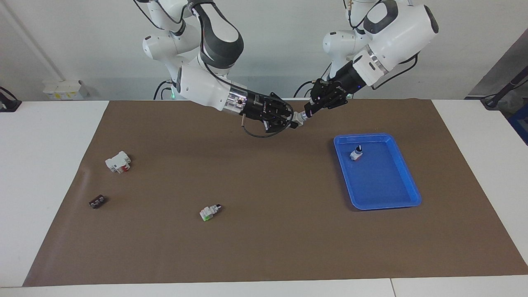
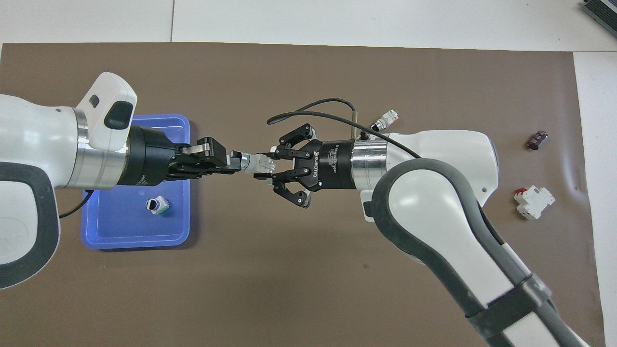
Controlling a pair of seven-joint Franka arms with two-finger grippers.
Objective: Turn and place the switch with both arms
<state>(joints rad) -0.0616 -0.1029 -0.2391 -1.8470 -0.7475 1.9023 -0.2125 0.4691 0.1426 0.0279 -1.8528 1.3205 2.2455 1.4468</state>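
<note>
Left claw [image 2: 230, 163] and right claw [image 2: 269, 166] meet tip-to-tip midair.
</note>
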